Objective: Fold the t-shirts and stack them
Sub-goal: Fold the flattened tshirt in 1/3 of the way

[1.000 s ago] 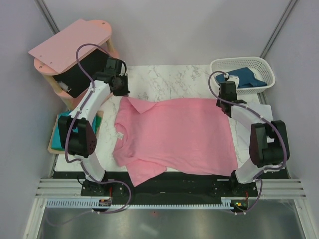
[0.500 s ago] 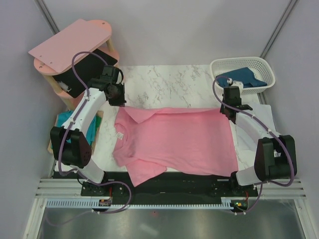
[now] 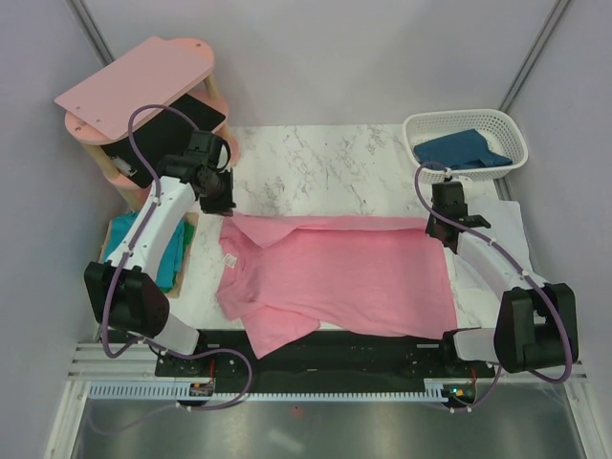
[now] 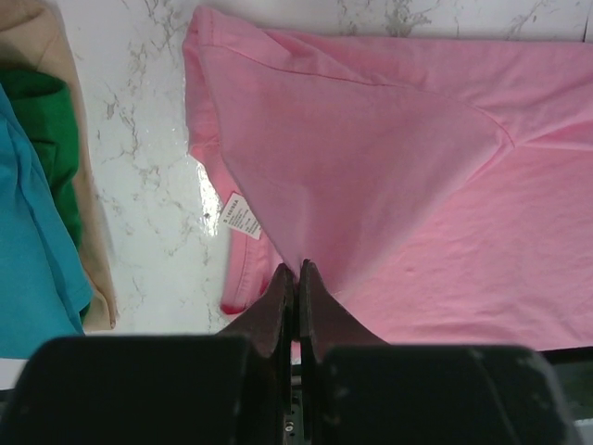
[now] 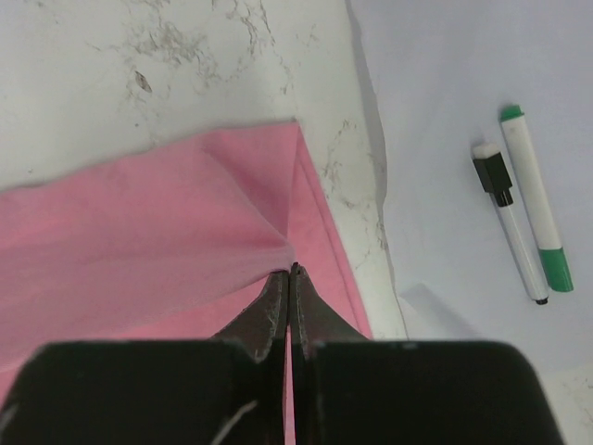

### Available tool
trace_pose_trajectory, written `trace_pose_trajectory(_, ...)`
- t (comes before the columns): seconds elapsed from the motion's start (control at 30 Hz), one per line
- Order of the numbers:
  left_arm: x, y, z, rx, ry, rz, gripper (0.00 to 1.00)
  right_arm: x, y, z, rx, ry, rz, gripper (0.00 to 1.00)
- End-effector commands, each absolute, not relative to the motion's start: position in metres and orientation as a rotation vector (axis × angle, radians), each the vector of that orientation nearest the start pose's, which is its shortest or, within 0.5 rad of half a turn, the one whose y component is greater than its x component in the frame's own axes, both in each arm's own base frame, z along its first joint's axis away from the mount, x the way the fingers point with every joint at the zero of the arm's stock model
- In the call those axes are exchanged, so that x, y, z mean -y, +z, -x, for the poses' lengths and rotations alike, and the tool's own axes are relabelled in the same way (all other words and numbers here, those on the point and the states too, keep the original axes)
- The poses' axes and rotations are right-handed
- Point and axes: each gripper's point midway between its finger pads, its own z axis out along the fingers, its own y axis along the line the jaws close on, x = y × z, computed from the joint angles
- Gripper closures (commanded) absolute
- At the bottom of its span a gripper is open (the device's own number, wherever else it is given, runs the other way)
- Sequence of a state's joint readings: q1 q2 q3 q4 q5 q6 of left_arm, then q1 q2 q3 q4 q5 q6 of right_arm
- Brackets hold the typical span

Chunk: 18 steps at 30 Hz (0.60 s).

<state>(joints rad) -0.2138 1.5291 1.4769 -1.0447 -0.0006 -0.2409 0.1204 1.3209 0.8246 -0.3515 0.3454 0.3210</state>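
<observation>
A light pink t-shirt (image 3: 354,277) lies spread on the marble table (image 3: 325,163), its far edge lifted and turned over toward the near side. My left gripper (image 3: 220,206) is shut on the far left corner of the pink fabric (image 4: 417,185), fingertips (image 4: 296,271) pinched together, near the collar label (image 4: 239,215). On the far right corner of the same shirt (image 5: 139,222), my right gripper (image 3: 442,229) (image 5: 291,271) is shut too. A teal t-shirt (image 3: 173,260) (image 4: 28,241) lies on tan cloth at the left. A dark blue t-shirt (image 3: 459,149) sits in the white basket (image 3: 464,117).
The pink wooden shelf unit (image 3: 143,81) stands at the back left with a black panel (image 3: 172,134) under its top. A white sheet (image 5: 463,83) at the right edge carries two markers (image 5: 505,221) (image 5: 537,199). Green cloth (image 4: 46,120) lies beside the teal shirt.
Both grippers have drawn the shirt's far edge toward the near side, so a folded strip now runs along the far edge. The arms have pulled back with it.
</observation>
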Motion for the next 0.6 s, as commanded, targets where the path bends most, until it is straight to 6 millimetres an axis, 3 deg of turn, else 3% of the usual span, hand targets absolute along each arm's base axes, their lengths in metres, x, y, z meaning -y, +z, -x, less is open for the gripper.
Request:
trace_pose_trajectory(0.0,0.076,0.183,-0.303,-2.721,-0.129,0.043,0.98,0.005,0.083,-0.315,-2.388,-0.193,-0.435,1.0)
trace_pose_trajectory(0.13,0.073,0.17,-0.289,-2.771,-0.117,0.059,0.97,-0.002,0.059,-0.3,-2.472,-0.161,-0.436,0.98)
trace_pose_trajectory(0.17,0.071,0.164,-0.283,-2.79,-0.112,0.065,0.94,-0.004,0.053,-0.296,-2.492,-0.146,-0.432,0.79)
trace_pose_trajectory(0.2,0.071,0.161,-0.28,-2.801,-0.11,0.074,0.81,-0.007,0.049,-0.294,-2.507,-0.129,-0.431,0.66)
trace_pose_trajectory(0.23,0.074,0.158,-0.275,-2.815,-0.135,0.072,0.7,-0.013,0.046,-0.292,-2.522,-0.086,-0.425,0.36)
trace_pose_trajectory(0.27,0.072,0.154,-0.271,-2.826,-0.121,0.076,0.6,-0.015,0.046,-0.291,-2.522,-0.067,-0.429,0.2)
trace_pose_trajectory(0.3,0.07,0.153,-0.268,-2.831,-0.114,0.088,0.36,-0.016,0.048,-0.292,-2.512,-0.058,-0.431,0.06)
trace_pose_trajectory(0.33,0.065,0.153,-0.267,-2.825,-0.073,0.097,0.17,-0.017,0.051,-0.293,-2.498,-0.041,-0.43,0.02)
trace_pose_trajectory(0.4,0.063,0.157,-0.267,-2.804,-0.06,0.113,0.04,-0.017,0.064,-0.298,-2.445,-0.029,-0.435,0.02)
trace_pose_trajectory(0.57,0.068,0.174,-0.288,-2.733,-0.084,0.139,0.03,-0.011,0.092,-0.319,-2.335,-0.05,-0.44,0.02)
